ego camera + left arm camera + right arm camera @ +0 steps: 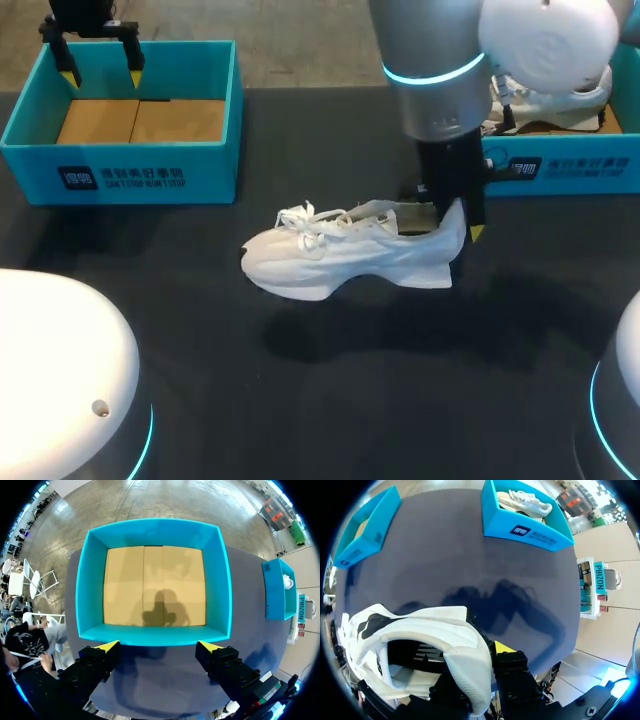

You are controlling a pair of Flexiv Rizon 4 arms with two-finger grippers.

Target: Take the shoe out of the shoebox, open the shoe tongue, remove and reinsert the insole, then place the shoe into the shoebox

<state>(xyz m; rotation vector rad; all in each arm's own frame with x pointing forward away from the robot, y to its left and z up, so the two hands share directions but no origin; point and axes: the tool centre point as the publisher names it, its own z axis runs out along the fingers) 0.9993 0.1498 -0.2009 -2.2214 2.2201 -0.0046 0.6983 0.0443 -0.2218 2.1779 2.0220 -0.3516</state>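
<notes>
Head view: the dark table carries two teal shoeboxes. The left shoebox stands at the far left with only its bare cardboard floor showing. The right shoebox stands at the far right with a second white shoe inside. Between them, nearer the right box, the white shoe lies outside both boxes, toe and laces pointing left, heel to the right. The right gripper comes down at a slight tilt on that heel. In the right wrist view the heel collar runs between its fingers, one inside the shoe and one outside, clamped on it. The left gripper hangs over the near side of the left shoebox, fingers spread wide with nothing between them.
</notes>
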